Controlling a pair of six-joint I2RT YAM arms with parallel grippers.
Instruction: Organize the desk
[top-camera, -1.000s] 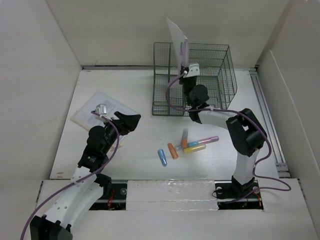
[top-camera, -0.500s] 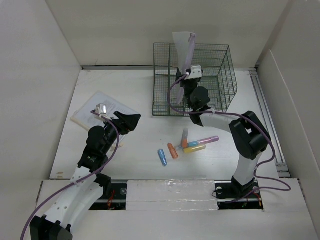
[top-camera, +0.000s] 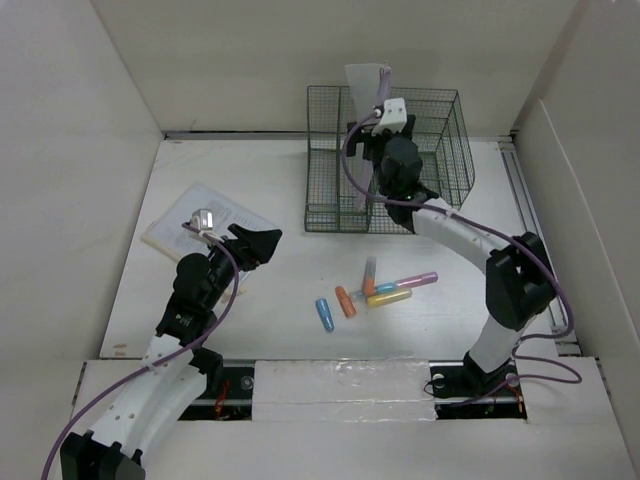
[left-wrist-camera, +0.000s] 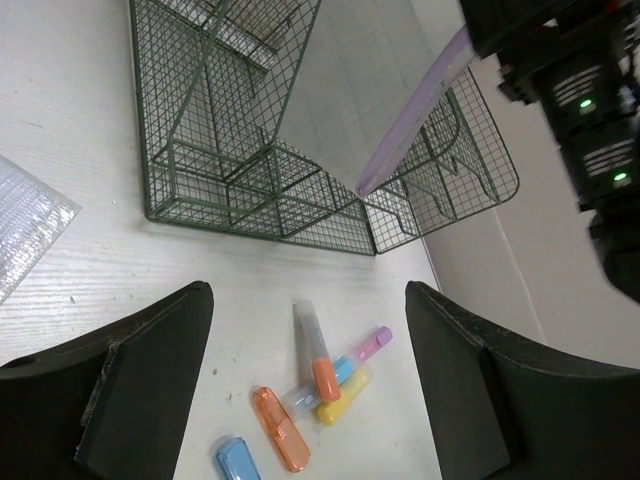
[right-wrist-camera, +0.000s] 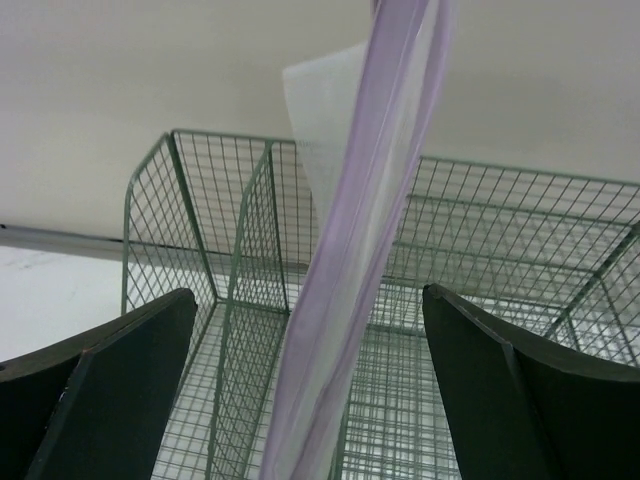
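The desk (top-camera: 270, 180) carries a dark green wire-mesh basket (top-camera: 440, 150) at its far side. A clear folder with a purple edge (top-camera: 365, 85) stands upright in the basket. My right gripper (top-camera: 385, 150) hovers over the basket, open. In the right wrist view the folder's purple edge (right-wrist-camera: 350, 250) runs between the spread fingers (right-wrist-camera: 110, 390) without touching them. Several highlighters (top-camera: 375, 290) lie loose mid-desk. My left gripper (top-camera: 258, 245) is open and empty, left of them; its wrist view shows the highlighters (left-wrist-camera: 318, 360) ahead between its fingers (left-wrist-camera: 150, 350).
A printed sheet in a clear sleeve (top-camera: 170, 228) lies at the left, partly under the left wrist; its corner (left-wrist-camera: 25, 230) shows in the left wrist view. White panel walls (top-camera: 80, 100) border the desk on three sides.
My right gripper has opened and let go of the folder, which now stands in the basket. The right wrist has turned a little over the basket. The left arm has not moved.
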